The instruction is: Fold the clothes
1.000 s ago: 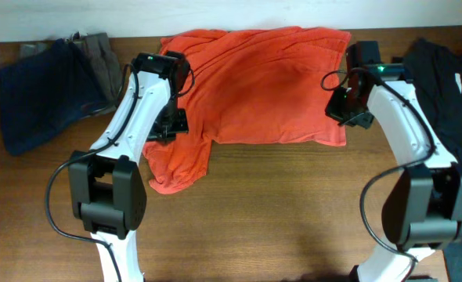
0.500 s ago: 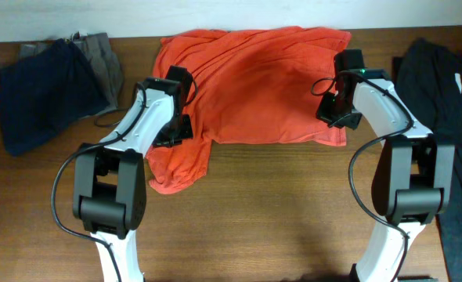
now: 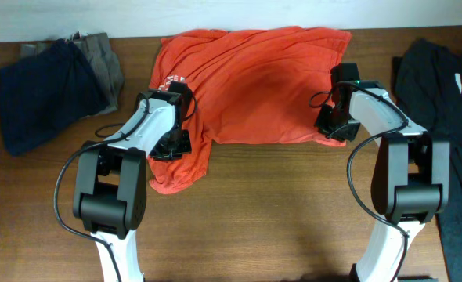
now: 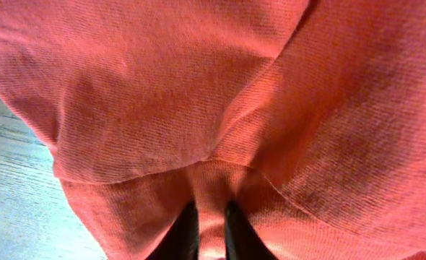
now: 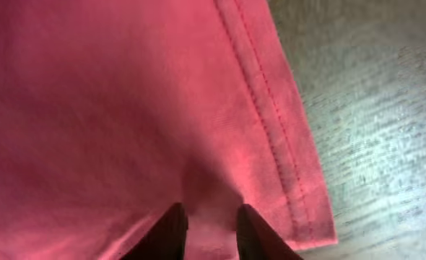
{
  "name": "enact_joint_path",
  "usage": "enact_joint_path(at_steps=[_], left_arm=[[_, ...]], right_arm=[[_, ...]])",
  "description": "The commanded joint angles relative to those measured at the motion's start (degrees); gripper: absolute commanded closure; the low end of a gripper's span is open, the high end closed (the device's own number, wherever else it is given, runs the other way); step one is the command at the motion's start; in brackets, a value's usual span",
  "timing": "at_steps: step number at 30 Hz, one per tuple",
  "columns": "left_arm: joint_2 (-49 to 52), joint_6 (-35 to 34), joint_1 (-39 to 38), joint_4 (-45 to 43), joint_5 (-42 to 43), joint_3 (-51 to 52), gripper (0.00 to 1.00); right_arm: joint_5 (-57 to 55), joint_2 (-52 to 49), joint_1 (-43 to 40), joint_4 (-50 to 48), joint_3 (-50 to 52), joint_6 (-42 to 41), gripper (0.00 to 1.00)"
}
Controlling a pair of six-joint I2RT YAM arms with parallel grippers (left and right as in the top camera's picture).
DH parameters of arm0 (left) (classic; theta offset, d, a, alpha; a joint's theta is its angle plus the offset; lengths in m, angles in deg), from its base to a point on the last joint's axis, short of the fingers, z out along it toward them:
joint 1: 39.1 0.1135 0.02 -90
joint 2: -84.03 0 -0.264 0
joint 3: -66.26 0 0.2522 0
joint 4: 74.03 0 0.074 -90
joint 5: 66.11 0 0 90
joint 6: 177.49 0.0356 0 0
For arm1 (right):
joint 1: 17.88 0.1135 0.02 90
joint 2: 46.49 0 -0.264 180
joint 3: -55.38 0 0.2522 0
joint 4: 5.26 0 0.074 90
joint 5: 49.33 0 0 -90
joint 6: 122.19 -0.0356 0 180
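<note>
Opening over fold of crumpled orange-red fabric T-shirt [image 3: 254, 86] w/ left pincer [image 4: 211, 211]. Opening over it nr hem [image 5: 271, 123] w/ right pincer [image 5: 211, 214], on brown wooden table [image 3: 278, 211].

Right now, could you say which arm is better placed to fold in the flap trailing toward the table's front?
Likely left: the left gripper sits on the orange T-shirt beside that flap, fabric under its opening jaws. The right gripper is at the opposite hem corner.

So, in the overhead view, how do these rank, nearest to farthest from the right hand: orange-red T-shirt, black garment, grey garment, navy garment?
1. orange-red fabric T-shirt: touching the right hand.
2. black fabric garment: right edge.
3. grey fabric garment: far left.
4. navy fabric garment: leftmost.
</note>
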State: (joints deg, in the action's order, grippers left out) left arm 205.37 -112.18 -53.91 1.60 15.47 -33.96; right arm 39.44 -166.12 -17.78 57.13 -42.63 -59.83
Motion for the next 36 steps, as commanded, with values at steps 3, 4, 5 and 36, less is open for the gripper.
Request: enact_joint_path(at_steps=[3, 4, 5, 36], left_arm=[[-0.28, 0.74, 0.33, 1.6, -0.24, 0.22, 0.79], [-0.28, 0.76, 0.33, 1.75, -0.33, 0.22, 0.78], [-0.31, 0.76, 0.35, 1.79, -0.44, 0.2, 0.76], [-5.55, 2.89, 0.28, 1.57, 1.11, -0.09, 0.2]], right_arm=[[-0.94, 0.2, 0.15, 2.75, -0.2, -0.48, 0.72], [-0.94, 0.57, 0.15, 3.13, -0.2, -0.48, 0.72], [-0.94, 1.27, 0.15, 3.32, -0.2, -0.48, 0.72], [5.57, 1.22, -5.01, 6.05, 0.48, -19.65, 0.29]])
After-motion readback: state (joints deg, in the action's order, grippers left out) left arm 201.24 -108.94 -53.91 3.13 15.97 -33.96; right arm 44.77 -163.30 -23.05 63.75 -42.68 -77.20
